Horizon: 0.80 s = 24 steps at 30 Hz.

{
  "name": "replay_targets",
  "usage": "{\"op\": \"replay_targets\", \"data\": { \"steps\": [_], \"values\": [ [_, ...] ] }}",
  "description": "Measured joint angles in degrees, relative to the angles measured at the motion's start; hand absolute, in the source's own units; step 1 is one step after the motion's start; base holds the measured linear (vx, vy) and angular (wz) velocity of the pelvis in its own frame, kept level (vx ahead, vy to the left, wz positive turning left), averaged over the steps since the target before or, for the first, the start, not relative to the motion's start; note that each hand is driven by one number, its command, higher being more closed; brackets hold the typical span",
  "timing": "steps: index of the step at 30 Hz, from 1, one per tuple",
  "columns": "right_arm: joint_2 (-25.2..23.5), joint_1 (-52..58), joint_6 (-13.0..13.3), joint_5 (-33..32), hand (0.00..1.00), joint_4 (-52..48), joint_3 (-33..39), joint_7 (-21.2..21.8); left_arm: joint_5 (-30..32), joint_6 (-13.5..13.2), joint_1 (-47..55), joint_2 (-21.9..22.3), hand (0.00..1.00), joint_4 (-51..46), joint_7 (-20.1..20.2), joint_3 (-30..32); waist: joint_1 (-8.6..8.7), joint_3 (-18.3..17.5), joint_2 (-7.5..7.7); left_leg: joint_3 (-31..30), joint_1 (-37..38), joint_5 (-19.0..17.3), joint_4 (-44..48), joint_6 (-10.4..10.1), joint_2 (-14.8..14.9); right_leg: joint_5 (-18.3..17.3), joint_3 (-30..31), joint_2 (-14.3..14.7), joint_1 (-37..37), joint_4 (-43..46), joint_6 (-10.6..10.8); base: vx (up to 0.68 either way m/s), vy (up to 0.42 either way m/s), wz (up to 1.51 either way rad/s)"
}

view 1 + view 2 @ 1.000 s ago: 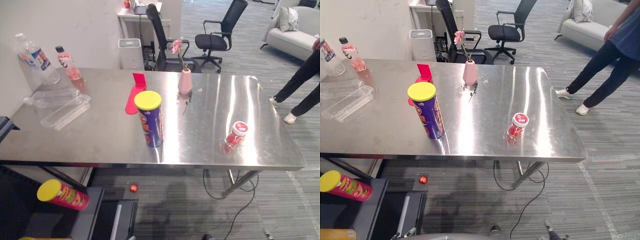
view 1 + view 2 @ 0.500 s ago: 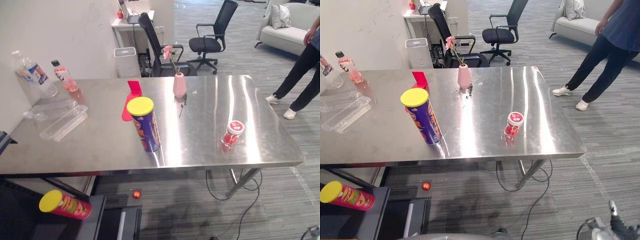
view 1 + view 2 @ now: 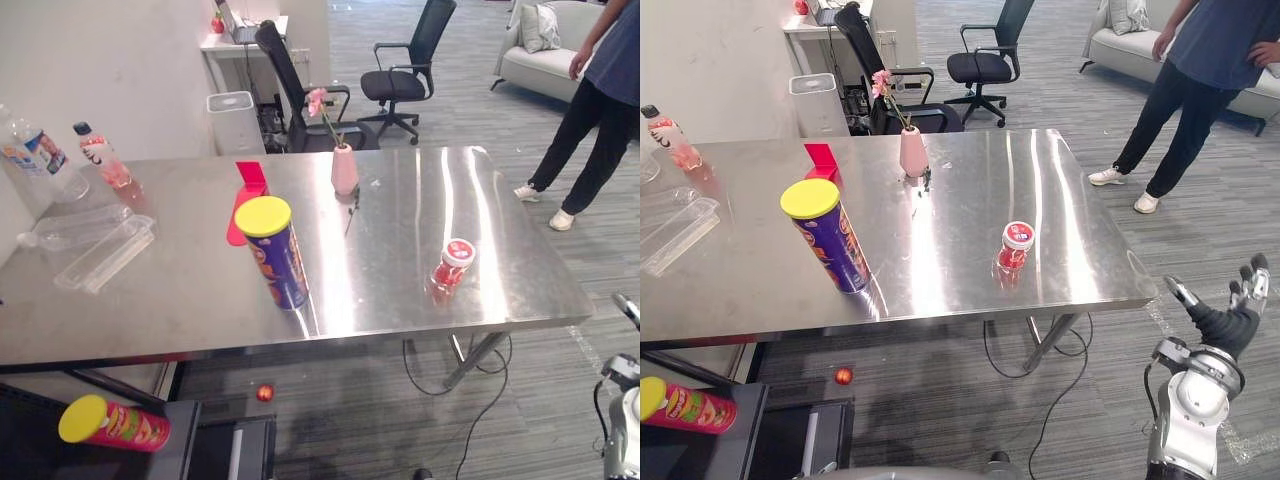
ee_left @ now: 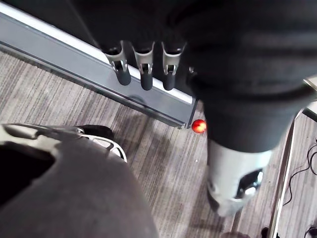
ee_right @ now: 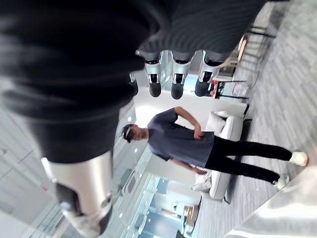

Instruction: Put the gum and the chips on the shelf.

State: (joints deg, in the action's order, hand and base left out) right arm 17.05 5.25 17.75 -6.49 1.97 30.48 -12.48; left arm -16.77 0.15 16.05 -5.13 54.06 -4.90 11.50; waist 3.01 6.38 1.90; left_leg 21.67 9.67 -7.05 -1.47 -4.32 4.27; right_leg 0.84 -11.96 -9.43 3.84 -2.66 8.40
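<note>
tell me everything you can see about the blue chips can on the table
The blue chips can is a tall round tube with a dark blue printed side and a flat yellow lid closed on top. It stands upright on the steel table, left of the middle and towards the near edge, and the metal at its foot shows its reflection. Only the table touches it. The red gum pot stands well apart on its right.

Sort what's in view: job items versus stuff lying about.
Job: blue chips can, gum jar, both on the steel table; shelf, with a red chips can lying on it.
Lying about: pink vase, drink bottle, water bottle, clear trays, red ball, person.
</note>
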Motion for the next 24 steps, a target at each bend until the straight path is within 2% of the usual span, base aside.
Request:
{"op": "replay_targets", "data": {
  "steps": [7,13,18,24],
  "values": [
    [0.1,1.9,-0.5,-0.2,0.0,-9.8,-6.4,6.8,0.0,-0.1,-0.1,-0.8,0.0,-0.2,-1.2,0.0,-0.11,0.2,1.08,-0.5,-0.9,-0.1,0.6,0.0,0.4,0.1,-0.7,0.0,-0.6,0.6,-0.1,-0.01,-0.021,0.02],
    [0.9,3.7,-2.0,-0.4,0.0,-12.8,-10.5,11.8,0.2,-0.7,-0.1,-0.8,0.0,0.0,-1.5,0.0,-0.14,0.2,1.18,-1.6,-1.6,-0.1,0.9,0.0,0.1,0.1,-1.7,-0.5,-0.6,0.8,0.0,-0.02,-0.004,0.08],
    [1.9,4.0,-3.5,-2.5,0.0,-12.8,-12.8,14.3,0.2,-0.9,-0.1,-1.1,0.0,0.3,-1.5,-0.5,-0.18,0.2,1.11,-1.7,-1.7,-0.1,1.0,0.1,0.1,0.0,-1.8,-0.6,-0.5,0.8,-0.1,0.0,-0.003,0.01],
    [2.3,4.0,-3.8,-2.4,0.0,-12.8,-13.6,14.3,0.2,-0.9,-0.1,-1.6,0.0,0.7,-1.5,-1.7,-0.17,0.2,1.05,-2.0,-2.2,-0.1,1.2,0.1,0.0,0.0,-2.0,-0.6,-0.6,0.9,-0.1,0.0,-0.005,0.02]
  ]
}}
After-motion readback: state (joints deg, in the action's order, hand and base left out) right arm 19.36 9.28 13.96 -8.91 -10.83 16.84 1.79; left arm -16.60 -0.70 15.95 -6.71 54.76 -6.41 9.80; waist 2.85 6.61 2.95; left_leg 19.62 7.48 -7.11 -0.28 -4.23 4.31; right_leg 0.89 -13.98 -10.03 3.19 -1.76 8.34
